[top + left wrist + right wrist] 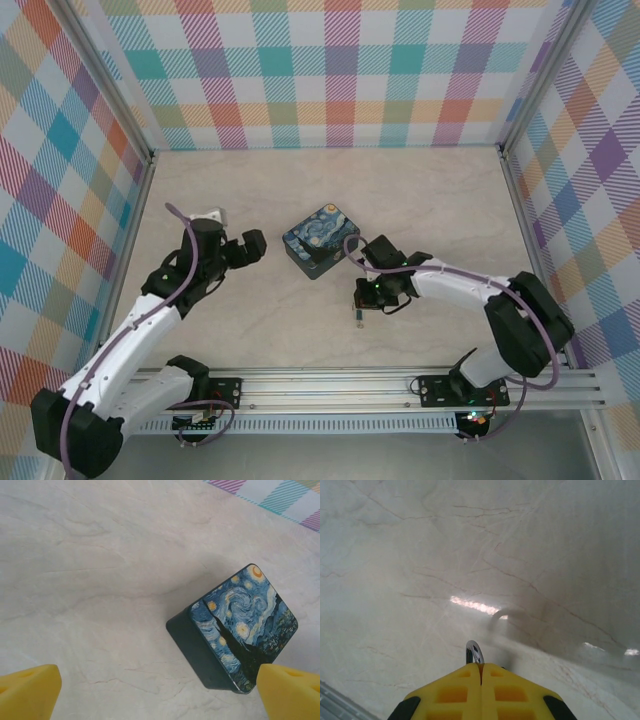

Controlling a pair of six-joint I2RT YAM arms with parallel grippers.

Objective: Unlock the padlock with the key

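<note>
Your right pincer (481,666) has its yellow fingertips pressed together, clamped on a tiny silvery piece of metal that pokes out just past them; that looks like the padlock's shackle. From the right wrist you see it held above the pale, veined counter (410,555), though you cannot tell whether its tip touches the surface. From above, the same pincer (360,306) points toward the near edge, and a very small dark speck sits at its tip, the padlock (357,318) again, too small there to read in detail.

Your left pincer (233,228) stands wide apart and carries nothing. In its wrist view the two yellow fingers (30,690) frame the bottom corners, and the left pincer (157,672) looks down at bare counter and at the painted tin (245,625), whose near corner is overlapped by the right-hand finger. From above, the tin (320,240) sits lid up between the two arms, near the left pincer but apart from it, and just beyond the right arm's wrist.
</note>
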